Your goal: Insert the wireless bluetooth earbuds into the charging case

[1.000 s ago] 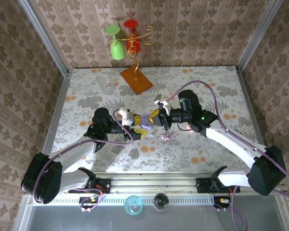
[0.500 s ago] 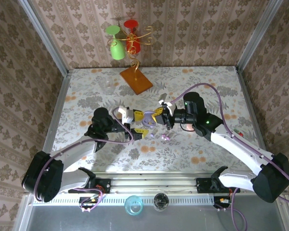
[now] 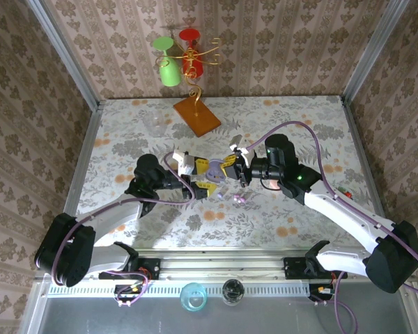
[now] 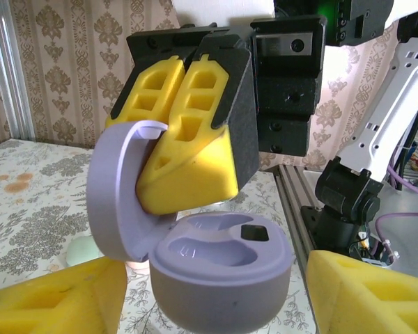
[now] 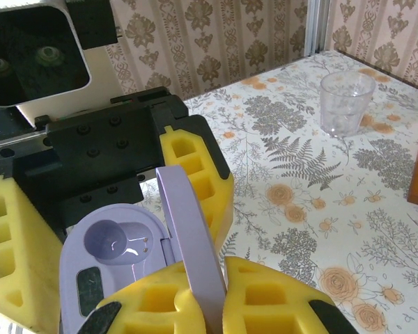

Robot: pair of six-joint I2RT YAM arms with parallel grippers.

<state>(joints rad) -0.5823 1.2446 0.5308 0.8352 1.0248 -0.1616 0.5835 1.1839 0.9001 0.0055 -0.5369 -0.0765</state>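
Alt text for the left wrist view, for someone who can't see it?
An open lilac charging case, both wells empty, sits between the left gripper's yellow fingers. From above, the right gripper pinches its raised lid.

clear cup [image 3: 154,122] near orange stand base [image 3: 196,116]

A lilac charging case [image 4: 219,268] sits open between the two yellow foam fingers of the left gripper [image 4: 216,282], raised above a flower-patterned table [image 4: 28,216]. Its lid [image 4: 115,195] stands up on the left. The right gripper [image 4: 157,163] reaches down from above, its yellow fingers pinched on the lid's rim. The base shows two smooth hollows and a small dark square.
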